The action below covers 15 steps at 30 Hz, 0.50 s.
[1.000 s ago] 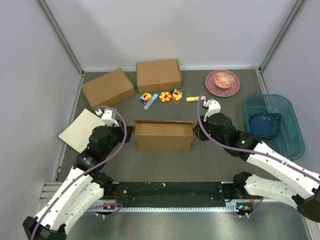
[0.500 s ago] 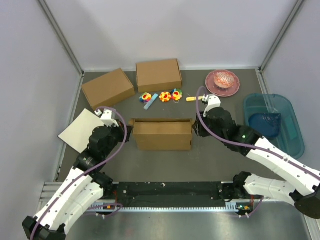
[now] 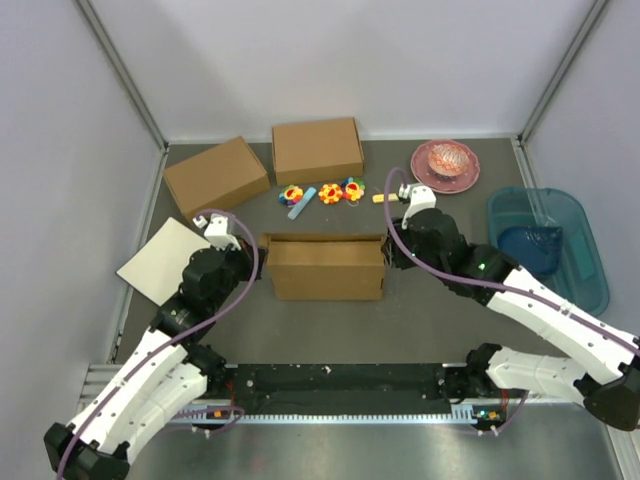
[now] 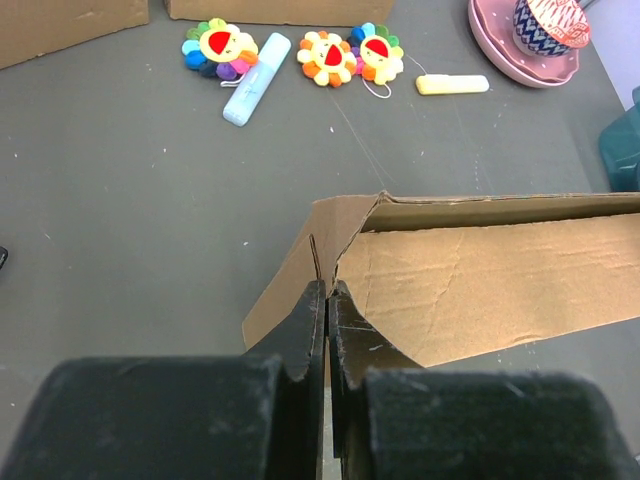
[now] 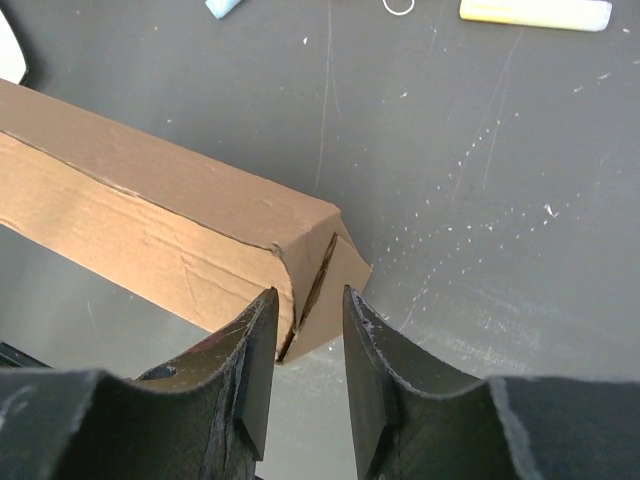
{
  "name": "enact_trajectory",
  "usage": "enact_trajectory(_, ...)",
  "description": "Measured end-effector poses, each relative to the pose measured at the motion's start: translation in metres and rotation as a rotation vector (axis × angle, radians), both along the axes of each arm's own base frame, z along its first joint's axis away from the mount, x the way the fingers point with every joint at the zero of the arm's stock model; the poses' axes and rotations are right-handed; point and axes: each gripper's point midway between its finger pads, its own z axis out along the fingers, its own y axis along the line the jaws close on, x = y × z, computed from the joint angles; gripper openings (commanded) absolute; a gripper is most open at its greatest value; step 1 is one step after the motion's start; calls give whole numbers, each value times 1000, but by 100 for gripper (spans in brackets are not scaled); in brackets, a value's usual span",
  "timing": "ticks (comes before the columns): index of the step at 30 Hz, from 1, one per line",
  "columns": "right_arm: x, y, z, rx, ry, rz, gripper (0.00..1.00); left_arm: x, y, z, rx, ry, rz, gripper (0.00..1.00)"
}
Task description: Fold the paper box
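The paper box (image 3: 325,268) is a brown cardboard mailer standing as a long, low box in the middle of the table. My left gripper (image 3: 258,262) is at its left end. In the left wrist view the gripper (image 4: 327,298) is shut on the thin end flap of the box (image 4: 480,280). My right gripper (image 3: 392,255) is at the right end. In the right wrist view the gripper (image 5: 308,295) is open, and its fingers straddle the slit end corner of the box (image 5: 150,230) without pinching it.
Two formed cardboard boxes (image 3: 216,175) (image 3: 317,150) stand at the back. An off-white board (image 3: 163,260) lies at the left. Flower toys (image 3: 329,192), a blue tube (image 3: 301,203) and a yellow stick (image 3: 385,198) lie behind the box. A pink plate (image 3: 445,165) and a teal tray (image 3: 545,245) are at the right.
My right gripper has risen a little and shifted slightly back, at the box's right end. My left arm has stayed almost still at the left end.
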Motion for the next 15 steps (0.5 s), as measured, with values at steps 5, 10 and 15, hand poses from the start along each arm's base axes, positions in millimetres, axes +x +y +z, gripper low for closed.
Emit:
enact_trajectory(5,5,5,4,-5,-6,3,34,2,-2,0,13,-6,0,0)
enact_trajectory(10,9,6,-5,-36,8,0,20,1,-3,0,28,-12,-6,0)
enact_trajectory(15,11,5,-6,-47,4,-11,0,1,-3,0,35,-15,-5,0)
